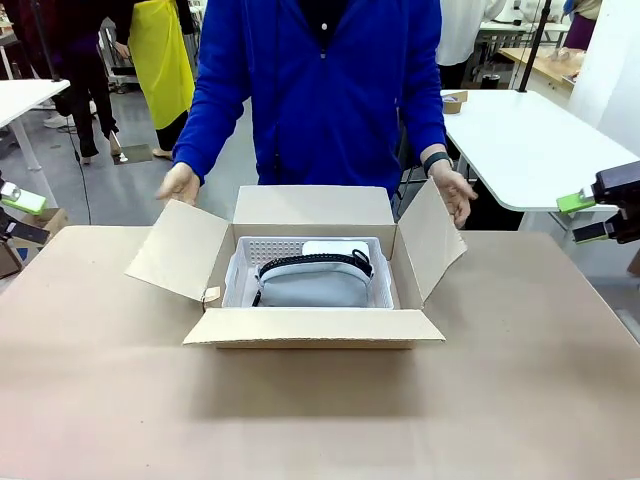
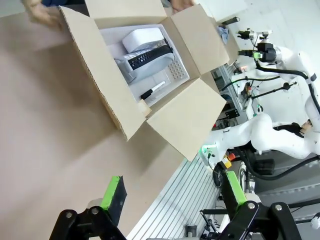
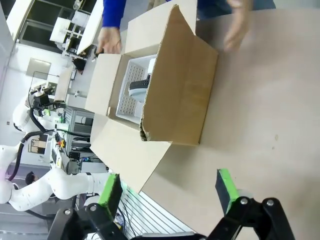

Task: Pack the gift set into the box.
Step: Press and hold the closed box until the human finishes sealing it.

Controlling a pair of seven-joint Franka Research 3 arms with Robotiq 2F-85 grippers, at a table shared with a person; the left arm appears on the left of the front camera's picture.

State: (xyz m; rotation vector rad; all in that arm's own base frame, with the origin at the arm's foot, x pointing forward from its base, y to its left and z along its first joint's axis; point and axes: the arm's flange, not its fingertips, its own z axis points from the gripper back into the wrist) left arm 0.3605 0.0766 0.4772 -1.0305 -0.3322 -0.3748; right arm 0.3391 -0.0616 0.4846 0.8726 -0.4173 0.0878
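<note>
Brown worktop (image 1: 320,420) bare at the near edge. Left tool (image 1: 25,215) and right tool (image 1: 585,217) hang off its two sides, both released, jaws spread, nothing held. Step in hand, by my reading: closing up, since the packing looks done. Best to push each side flap from its outer face, low and slow, short flaps before long ones, keeping clear of the person. Plain brown corrugated cardboard box (image 1: 315,326) sits mid-worktop between the tools and well apart from both, four flaps splayed. Inside lies the gift set: white perforated plastic tray (image 1: 268,248) seated flat, light grey pouch with black zipper band (image 1: 312,284) on it. Beyond, person's hands (image 1: 180,184) hover near the side flaps.
</note>
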